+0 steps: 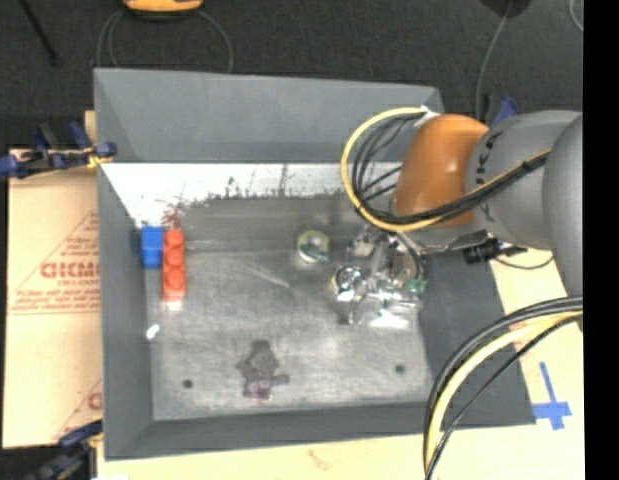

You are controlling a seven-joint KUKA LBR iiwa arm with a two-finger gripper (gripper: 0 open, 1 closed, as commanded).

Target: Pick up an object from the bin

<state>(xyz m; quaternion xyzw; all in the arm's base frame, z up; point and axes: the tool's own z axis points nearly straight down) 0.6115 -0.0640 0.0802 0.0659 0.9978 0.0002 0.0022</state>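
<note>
Gripper [374, 290] at 3 o'clock in bin [124, 298], clear ball [311, 246] near its 10. We can't tell its grip state.

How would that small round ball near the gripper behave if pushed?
The ball looks round, so it would probably roll across the flat bin floor. Its glossy surface suggests it may slip from a pinch. It is small, so likely light.

Moderate, even light, white glare along the bin's [189, 183] far wall, faint soft shadows on its floor.
</note>
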